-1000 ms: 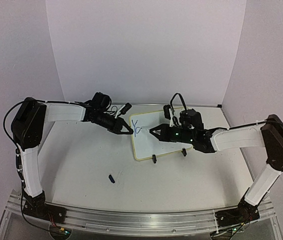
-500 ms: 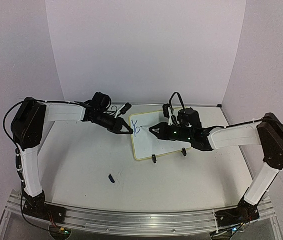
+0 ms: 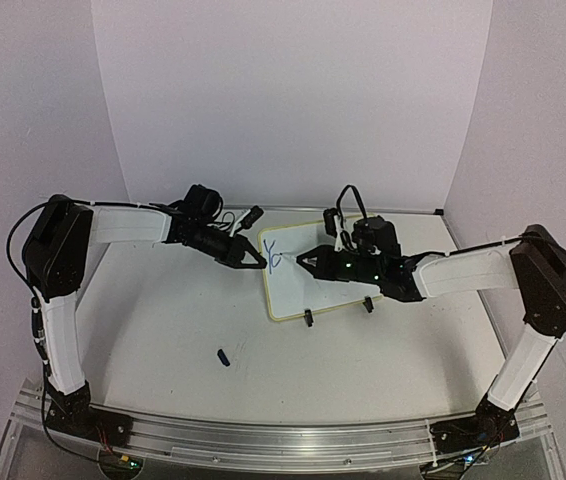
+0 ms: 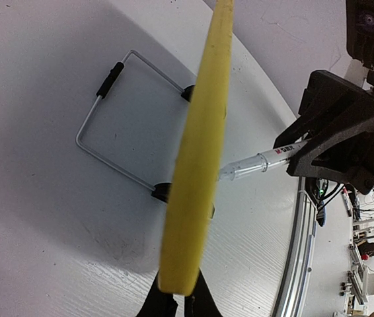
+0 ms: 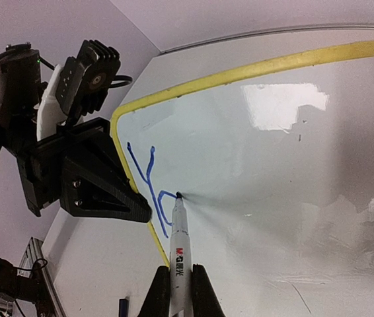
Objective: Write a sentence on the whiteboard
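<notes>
Keeping strokes light is advised: right gripper (image 3: 305, 262) clamps the marker (image 5: 180, 246), tip touching the whiteboard (image 3: 318, 293) mid-table. The sentence (image 5: 149, 177) begins at its 9 o'clock edge, where the left gripper (image 3: 259, 262) pinches it steady.

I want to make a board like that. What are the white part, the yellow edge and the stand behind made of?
The whiteboard looks like smooth, glossy coated board: it mirrors a bright light patch. Its yellow edge looks matte and soft, maybe foam or rubber. The stand looks like thin shiny metal wire with a black sleeve.
</notes>
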You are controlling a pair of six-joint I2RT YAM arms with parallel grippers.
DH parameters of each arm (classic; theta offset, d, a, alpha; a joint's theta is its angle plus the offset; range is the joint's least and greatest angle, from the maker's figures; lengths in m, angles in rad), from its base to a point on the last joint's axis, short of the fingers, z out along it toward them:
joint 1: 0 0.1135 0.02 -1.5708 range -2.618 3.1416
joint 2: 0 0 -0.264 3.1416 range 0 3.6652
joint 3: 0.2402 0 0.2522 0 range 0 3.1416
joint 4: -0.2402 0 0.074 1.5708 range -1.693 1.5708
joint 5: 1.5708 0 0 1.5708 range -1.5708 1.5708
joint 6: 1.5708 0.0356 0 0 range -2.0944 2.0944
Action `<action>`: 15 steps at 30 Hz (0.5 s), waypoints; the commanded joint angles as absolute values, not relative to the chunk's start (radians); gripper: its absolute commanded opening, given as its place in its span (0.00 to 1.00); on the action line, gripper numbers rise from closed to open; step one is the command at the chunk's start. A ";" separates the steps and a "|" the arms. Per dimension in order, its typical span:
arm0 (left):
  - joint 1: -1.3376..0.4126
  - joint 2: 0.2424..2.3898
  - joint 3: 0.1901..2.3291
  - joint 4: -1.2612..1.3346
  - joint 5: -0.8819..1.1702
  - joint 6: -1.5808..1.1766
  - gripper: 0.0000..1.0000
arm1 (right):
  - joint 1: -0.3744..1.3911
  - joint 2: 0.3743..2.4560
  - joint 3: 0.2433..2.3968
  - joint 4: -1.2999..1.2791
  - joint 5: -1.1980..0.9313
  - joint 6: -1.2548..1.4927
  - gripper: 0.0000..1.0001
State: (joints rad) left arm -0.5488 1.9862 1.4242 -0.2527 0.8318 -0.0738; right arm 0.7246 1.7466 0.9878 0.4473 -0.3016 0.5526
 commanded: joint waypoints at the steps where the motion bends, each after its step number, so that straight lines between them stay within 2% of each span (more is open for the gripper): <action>1: -0.552 1.985 1.432 -0.261 0.832 -0.043 0.00 | 0.722 1.733 0.971 0.462 -0.282 0.547 0.00; 15: -0.554 1.987 1.434 -0.264 0.830 -0.041 0.00 | 0.721 1.713 0.923 0.459 -0.289 0.555 0.00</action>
